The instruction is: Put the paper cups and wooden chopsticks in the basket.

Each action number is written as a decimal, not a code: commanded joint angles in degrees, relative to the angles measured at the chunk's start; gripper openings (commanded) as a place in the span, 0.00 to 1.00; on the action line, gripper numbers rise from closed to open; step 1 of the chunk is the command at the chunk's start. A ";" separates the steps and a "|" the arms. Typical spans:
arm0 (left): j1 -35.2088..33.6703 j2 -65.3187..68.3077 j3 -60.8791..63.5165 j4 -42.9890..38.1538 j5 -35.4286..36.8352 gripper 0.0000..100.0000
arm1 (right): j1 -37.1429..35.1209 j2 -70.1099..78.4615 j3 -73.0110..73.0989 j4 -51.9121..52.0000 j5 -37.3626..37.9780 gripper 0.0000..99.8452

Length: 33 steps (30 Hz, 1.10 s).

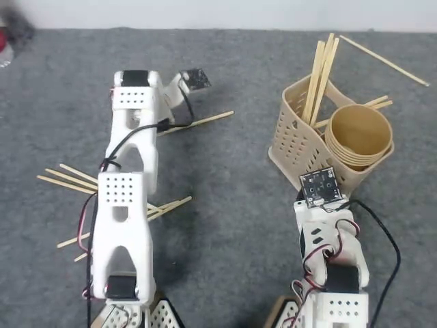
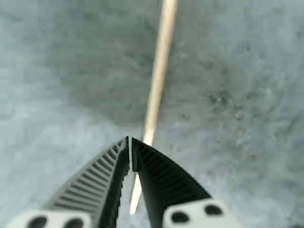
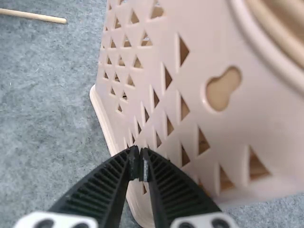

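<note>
"Left tool (image 2: 130, 140) first: what risk did you log?"

"Slippage. It held nothing, and a chopstick (image 2: 159, 71) lay on the table beneath its shut fingertips. I judged that the stick, if gripped, could swivel or drop on the way to the basket (image 1: 293, 147), or strike the sticks standing upright in it. The basket leaned, at two o'clock on the table (image 1: 239, 225). A knock might have tipped it and spilled the paper cups (image 1: 360, 133) stacked inside."

"And the right tool (image 3: 137, 153)?"

"Pressed together as well, with its tips against the basket's perforated wall, low down. Whether it gripped anything there, I could not tell. Any push from it was a second possible cause of tipping."

"How far open was the left one?"

"Not at all. The jaws met with only a slit between them, and the chopstick ran beneath them. It sat near eleven o'clock, close to the table."

"Items outstanding?"

"Several loose chopsticks (image 1: 68, 178) lay at nine o'clock beside the left arm, and one stray stick (image 1: 386, 60) lay at one o'clock beyond the basket."
</note>
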<state>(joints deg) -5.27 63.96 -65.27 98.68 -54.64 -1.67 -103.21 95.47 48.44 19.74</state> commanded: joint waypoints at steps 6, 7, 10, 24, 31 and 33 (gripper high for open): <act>1.67 -10.29 7.43 2.11 2.90 0.20 | 0.48 -0.75 0.79 -1.01 -0.18 0.01; 2.11 -9.93 8.22 2.11 2.02 0.19 | 0.48 -0.75 0.79 -1.01 -0.18 0.01; 2.64 -9.85 10.86 1.93 1.05 0.19 | 0.48 -0.75 0.79 -1.01 -0.18 0.01; 1.32 -5.36 11.56 -12.04 2.99 0.19 | 0.40 -0.75 0.79 -1.01 -0.18 0.01; 2.02 -3.69 11.30 -5.71 -3.34 0.14 | 0.40 -0.75 0.79 -1.01 -0.18 0.01; 2.02 -1.58 11.03 -4.84 -6.15 0.11 | 0.40 -0.75 0.79 -0.92 -0.18 0.01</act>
<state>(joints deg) -3.69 60.44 -53.32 91.21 -56.13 -1.67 -103.21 95.47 48.44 19.74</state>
